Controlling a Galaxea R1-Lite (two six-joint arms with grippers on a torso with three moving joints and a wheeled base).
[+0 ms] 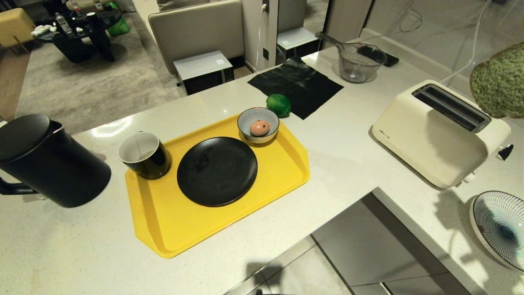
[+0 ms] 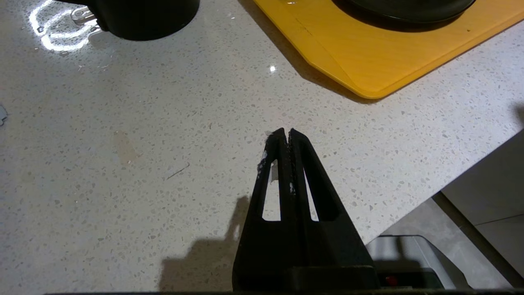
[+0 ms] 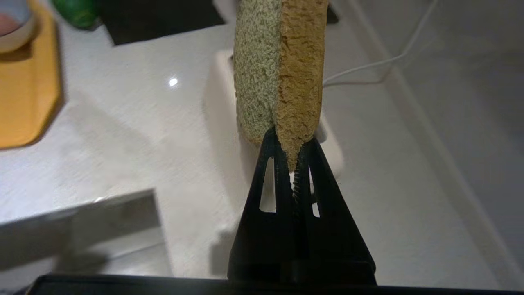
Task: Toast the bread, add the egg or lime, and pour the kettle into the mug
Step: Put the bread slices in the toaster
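Observation:
A pale green slice of bread (image 3: 278,65) with a brown crust is pinched by its corner in my right gripper (image 3: 291,141), which is shut on it. The slice hangs in the air over the cream toaster (image 3: 221,102). In the head view the bread (image 1: 499,82) shows at the right edge, above and beyond the toaster (image 1: 442,131), whose slots are empty. The black kettle (image 1: 45,159) stands at the far left. The black mug (image 1: 143,155) sits on the yellow tray (image 1: 163,221). An egg (image 1: 260,128) lies in the striped bowl (image 1: 245,119). The lime (image 1: 278,104) rests behind the bowl. My left gripper (image 2: 286,132) is shut and empty over bare counter.
A black plate (image 1: 217,170) lies in the middle of the tray. A black cloth (image 1: 294,84) and a glass jug (image 1: 360,61) are at the back. A striped plate (image 1: 499,225) sits near the toaster's front. The counter steps back in an L between tray and toaster.

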